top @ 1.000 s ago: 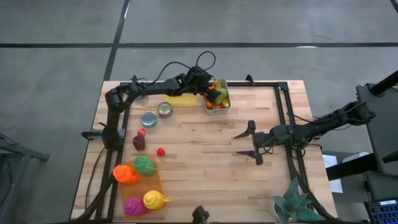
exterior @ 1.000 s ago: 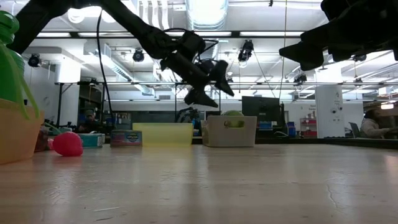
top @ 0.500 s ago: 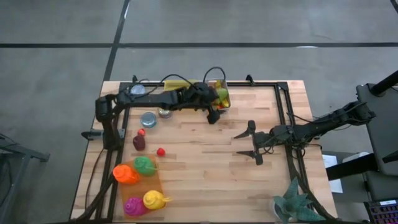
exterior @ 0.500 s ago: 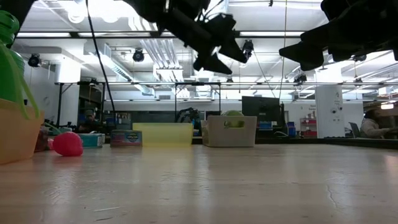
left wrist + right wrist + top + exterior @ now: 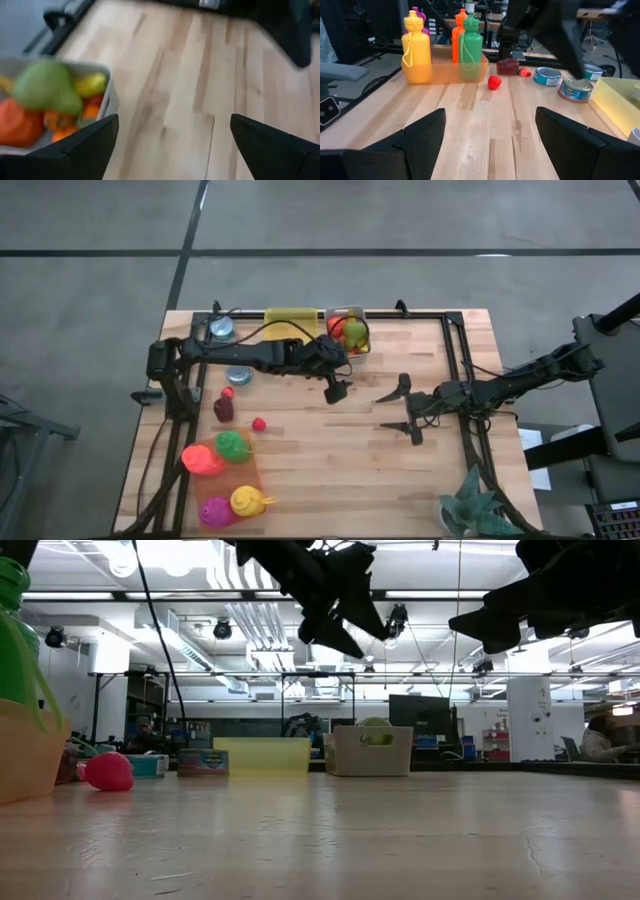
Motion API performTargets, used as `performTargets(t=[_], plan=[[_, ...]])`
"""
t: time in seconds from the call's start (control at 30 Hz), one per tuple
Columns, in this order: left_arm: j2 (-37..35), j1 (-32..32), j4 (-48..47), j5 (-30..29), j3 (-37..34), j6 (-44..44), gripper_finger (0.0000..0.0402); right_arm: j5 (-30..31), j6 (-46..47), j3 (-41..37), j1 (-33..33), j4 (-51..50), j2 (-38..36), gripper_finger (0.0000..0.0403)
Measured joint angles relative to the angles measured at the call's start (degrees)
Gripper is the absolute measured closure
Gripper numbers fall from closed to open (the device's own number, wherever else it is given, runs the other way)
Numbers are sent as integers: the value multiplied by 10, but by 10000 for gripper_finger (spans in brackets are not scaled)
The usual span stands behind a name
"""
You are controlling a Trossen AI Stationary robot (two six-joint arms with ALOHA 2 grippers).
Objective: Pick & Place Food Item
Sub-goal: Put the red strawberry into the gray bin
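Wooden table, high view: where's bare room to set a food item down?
Free: the wooden table's near middle, between the bottle tray and the open right gripper. Also the far right corner beyond that gripper. Crowded: the left side (cans, small red foods, bottles) and around the food bin.

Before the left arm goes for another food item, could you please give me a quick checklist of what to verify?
1. Left gripper empty, jaws open: ok.
2. Left gripper away from the bin, over bare table: ok.
3. Bin holds the green pear and other food: ok.
4. Next candidate, the small red food piece, lies free on the table: ok.
5. Right gripper parked apart from the left arm, jaws open: ok.
6. Which item is meant next: cannot tell.
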Motion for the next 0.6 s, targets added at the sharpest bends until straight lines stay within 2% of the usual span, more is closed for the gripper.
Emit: performTargets(t=[0.3,0.6], plan=[[0,-19,-114,-25,0,-82,17,0,0,0,0,0,0,97],[-4,-78,-256,-101,0,-145,17,0,0,0,0,0,0,97]])
